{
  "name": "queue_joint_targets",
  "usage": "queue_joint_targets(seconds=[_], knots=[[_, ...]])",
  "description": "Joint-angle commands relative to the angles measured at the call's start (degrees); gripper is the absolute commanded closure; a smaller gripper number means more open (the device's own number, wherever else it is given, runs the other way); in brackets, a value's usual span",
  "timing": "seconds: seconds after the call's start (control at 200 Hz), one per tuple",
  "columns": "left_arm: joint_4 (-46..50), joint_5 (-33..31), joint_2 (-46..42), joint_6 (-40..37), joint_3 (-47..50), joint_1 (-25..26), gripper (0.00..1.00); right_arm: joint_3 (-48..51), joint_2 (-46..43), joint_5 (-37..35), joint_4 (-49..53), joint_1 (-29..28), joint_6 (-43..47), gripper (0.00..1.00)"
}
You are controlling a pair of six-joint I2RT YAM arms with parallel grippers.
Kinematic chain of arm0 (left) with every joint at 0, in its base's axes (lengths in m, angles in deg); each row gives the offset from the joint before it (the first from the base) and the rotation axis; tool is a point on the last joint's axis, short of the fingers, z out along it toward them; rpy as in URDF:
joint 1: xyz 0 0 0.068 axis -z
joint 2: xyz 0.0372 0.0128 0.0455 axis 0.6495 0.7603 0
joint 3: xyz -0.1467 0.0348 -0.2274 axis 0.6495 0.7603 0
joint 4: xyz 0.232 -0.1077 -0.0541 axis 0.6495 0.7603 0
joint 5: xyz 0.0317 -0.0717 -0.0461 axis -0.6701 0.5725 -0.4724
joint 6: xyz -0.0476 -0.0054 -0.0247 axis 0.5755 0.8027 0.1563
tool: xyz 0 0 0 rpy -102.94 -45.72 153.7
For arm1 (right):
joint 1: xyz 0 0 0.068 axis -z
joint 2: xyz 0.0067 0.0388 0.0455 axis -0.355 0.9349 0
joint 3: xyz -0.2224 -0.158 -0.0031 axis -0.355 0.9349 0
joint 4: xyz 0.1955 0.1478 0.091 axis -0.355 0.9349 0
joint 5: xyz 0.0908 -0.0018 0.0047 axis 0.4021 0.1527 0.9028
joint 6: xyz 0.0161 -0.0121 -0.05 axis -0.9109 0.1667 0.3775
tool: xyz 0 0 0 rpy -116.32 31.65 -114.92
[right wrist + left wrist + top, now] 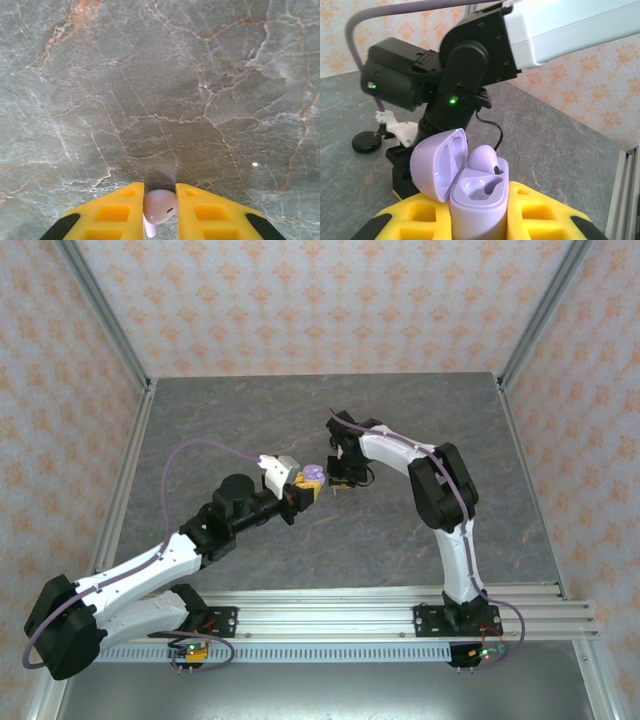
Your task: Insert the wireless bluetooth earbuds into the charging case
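The left gripper [305, 489] was clamped on the lavender charging case [479, 197], its lid [437, 162] tipped open; one lavender earbud [484, 157] sat in the far well, the near well empty. The right gripper [159, 196] pinched a second pale earbud [160, 207] between its yellow fingers [120, 210] above the marbled table [165, 90]. A black round case [367, 142] lay on the table behind

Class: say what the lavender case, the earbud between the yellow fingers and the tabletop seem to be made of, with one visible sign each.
The case: probably moulded plastic, glossy; soft highlights on its open lid.
The earbud: probably smooth plastic, pale, faint sheen.
The tabletop: looks like grey-green veined stone, matte, but could be a printed marble pattern.
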Motion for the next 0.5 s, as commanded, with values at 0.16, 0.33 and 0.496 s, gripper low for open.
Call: queue_joint_targets(seconds=[0.16,0.33,0.496], knots=[[-0.5,-3.4,2.2,1.6,-0.1,0.1,0.89,8.3,-7.0,7.6,-12.1,4.0,-5.1,0.81],[-2.8,-4.3,3.5,3.0,0.9,-0.3,0.88,12.6,-10.6,10.4,-17.8,6.1,-7.3,0.81],[-5.8,-3.9,4.7,5.4,2.1,-1.7,0.88,15.8,-13.8,12.9,-22.4,7.9,-9.1,0.81]])
